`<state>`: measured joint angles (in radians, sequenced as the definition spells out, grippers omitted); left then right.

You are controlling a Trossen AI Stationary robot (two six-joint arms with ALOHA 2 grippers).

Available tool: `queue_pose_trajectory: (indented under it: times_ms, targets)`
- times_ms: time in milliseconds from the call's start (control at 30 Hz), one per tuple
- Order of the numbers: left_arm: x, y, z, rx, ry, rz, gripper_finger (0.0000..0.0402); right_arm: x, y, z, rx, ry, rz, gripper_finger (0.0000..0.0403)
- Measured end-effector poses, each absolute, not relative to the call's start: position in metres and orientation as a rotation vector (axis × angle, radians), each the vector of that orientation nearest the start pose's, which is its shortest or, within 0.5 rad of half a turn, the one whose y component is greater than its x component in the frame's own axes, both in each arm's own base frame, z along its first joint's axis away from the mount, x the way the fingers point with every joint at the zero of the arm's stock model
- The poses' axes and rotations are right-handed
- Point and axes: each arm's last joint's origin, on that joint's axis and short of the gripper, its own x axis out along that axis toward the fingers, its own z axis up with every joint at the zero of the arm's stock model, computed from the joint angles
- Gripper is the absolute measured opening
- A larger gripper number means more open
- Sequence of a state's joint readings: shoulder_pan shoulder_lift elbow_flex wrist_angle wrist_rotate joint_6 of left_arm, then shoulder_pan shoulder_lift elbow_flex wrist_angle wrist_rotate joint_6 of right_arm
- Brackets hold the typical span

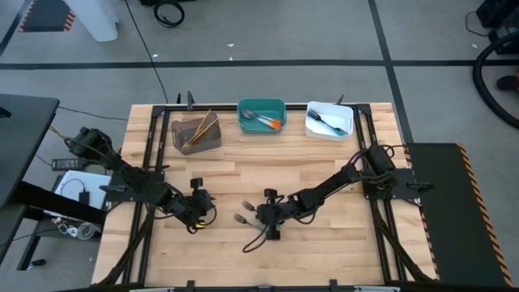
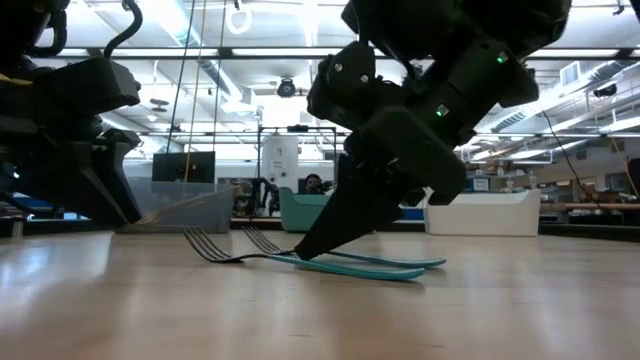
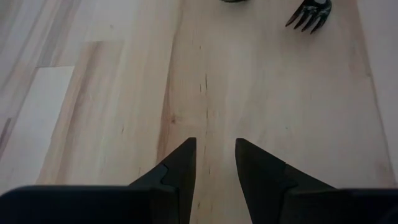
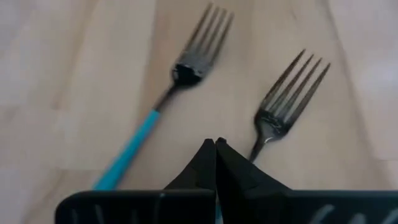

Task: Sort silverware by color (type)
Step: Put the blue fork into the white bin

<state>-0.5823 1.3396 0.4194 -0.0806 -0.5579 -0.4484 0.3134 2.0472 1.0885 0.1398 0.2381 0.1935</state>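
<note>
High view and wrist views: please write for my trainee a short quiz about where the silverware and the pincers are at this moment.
1. True or false: the left pincer holds a fork.
2. How many forks lie just ahead of the right pincer in its wrist view? A: one. B: two. C: four.
3. Fill the gap: the gold-coloured pieces lie in the ____ bin.

Key: 1 false, it is open over bare wood; 2 B; 3 grey.
</note>
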Motion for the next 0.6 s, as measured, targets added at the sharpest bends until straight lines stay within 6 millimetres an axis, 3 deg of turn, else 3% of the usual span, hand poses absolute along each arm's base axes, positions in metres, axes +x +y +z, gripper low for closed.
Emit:
queue_pose_trajectory:
  times_ms: [333, 600]
  targets:
    - [0.179, -0.099, 0.123, 0.124, 0.836, 0.174, 0.0121, 0.382, 0.091, 0.108, -0.109, 0.832, 0.073, 0.0004]
    - [0.178, -0.099, 0.123, 0.121, 0.838, 0.171, 0.0121, 0.384, 0.085, 0.108, -0.137, 0.833, 0.108, 0.0004]
